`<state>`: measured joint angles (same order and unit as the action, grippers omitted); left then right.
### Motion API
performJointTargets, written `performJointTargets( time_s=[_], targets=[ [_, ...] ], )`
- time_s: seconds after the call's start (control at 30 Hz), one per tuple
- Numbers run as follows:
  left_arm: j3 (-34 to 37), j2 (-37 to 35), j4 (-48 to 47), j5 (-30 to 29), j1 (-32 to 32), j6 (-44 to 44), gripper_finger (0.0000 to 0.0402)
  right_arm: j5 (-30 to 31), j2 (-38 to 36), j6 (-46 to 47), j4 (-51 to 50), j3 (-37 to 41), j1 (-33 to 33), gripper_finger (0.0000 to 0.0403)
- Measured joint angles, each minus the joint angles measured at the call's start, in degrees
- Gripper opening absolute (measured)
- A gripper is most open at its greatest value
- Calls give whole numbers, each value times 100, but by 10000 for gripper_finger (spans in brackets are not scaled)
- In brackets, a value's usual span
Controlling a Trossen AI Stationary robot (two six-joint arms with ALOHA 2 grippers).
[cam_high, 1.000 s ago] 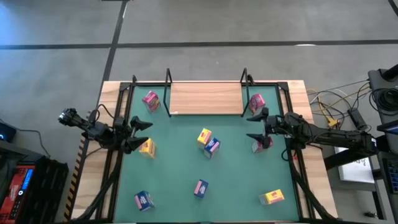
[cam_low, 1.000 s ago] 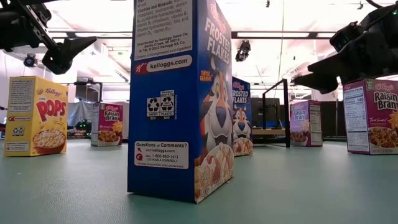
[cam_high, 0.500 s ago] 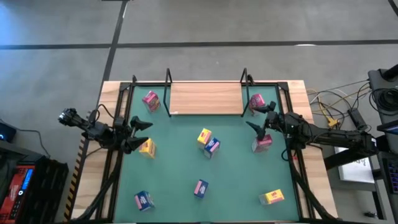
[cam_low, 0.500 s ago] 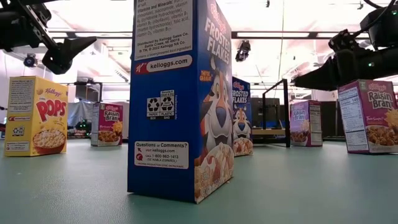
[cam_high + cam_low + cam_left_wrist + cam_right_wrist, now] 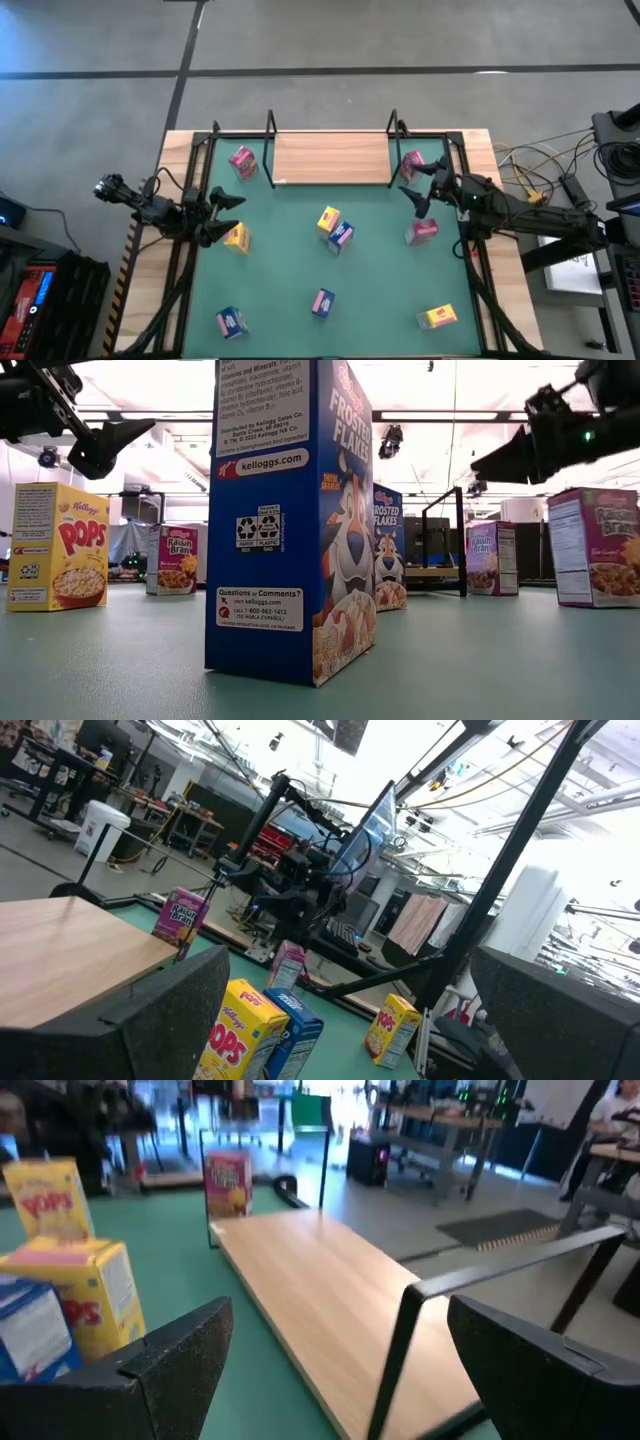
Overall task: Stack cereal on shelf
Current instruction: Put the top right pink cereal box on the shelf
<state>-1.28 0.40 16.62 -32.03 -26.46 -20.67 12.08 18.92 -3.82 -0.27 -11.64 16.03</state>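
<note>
The shelf (image 5: 330, 158) is a light-wood board between thin black uprights at the table's far edge. Cereal boxes stand scattered on the green mat: pink ones (image 5: 243, 161) (image 5: 413, 165) at either end of the shelf, a third pink one (image 5: 421, 231) near the right, a yellow (image 5: 328, 220) and a blue (image 5: 341, 236) together at the centre, and several more toward the near edge. My left gripper (image 5: 226, 217) hangs open above the mat at the left, beside a yellow box (image 5: 237, 237). My right gripper (image 5: 412, 197) hangs open at the right, facing the shelf (image 5: 330, 1310).
Black frame rails run along the table's left and right sides (image 5: 190, 250) (image 5: 470, 250). Bare wood borders the mat. Cables and equipment (image 5: 560, 185) lie beyond the right edge. A blue box (image 5: 290, 520) stands close in front of the low camera.
My right gripper has risen and swung toward the table's far edge, away from above the pink box at the right and toward the shelf, tipping from slanting down to about level. It has stayed open.
</note>
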Motion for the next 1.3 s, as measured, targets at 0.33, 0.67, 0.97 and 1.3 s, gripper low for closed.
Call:
performJointTargets(
  time_s=[0.33, 0.67, 0.97, 1.3],
  targets=[
    [1, -1, 0, 0, -1, 0, 398, 149, 291, -95, -2731, -1652, 2, 357],
    [2, -2, -2, 0, -2, 0, 398, 460, 578, 112, -2735, -1919, 50, 357],
    [0, -2, -2, 0, 0, 0, 398, 1166, 1355, 1838, -3089, -2331, 52, 357],
    [2, -2, 0, 0, 0, 0, 398, 1062, 2226, 3275, -4761, -3279, 217, 357]
  ],
)
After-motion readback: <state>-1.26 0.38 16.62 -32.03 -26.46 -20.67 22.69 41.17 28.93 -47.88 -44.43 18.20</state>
